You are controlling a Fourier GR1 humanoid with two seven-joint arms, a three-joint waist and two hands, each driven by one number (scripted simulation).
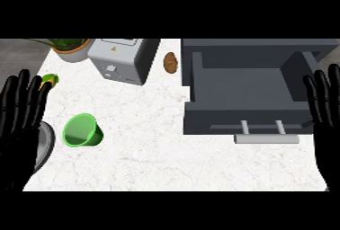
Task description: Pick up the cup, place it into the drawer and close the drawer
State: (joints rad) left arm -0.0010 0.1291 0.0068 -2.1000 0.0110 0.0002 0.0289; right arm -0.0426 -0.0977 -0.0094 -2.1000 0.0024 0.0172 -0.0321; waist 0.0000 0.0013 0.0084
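A translucent green plastic cup (82,130) stands upright on the white marbled bench (153,152), left of the open dark grey drawer (247,96) with its pale bar handle (266,139). The left robot hand (19,121) rests at the left edge and the right robot hand (327,112) at the right edge, both with straight fingers pointing up, holding nothing.

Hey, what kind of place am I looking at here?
Most likely a kitchen counter: a pale marble-look countertop holds a grey toaster beside a potted plant, an open grey drawer with a bar handle, and a green cup.
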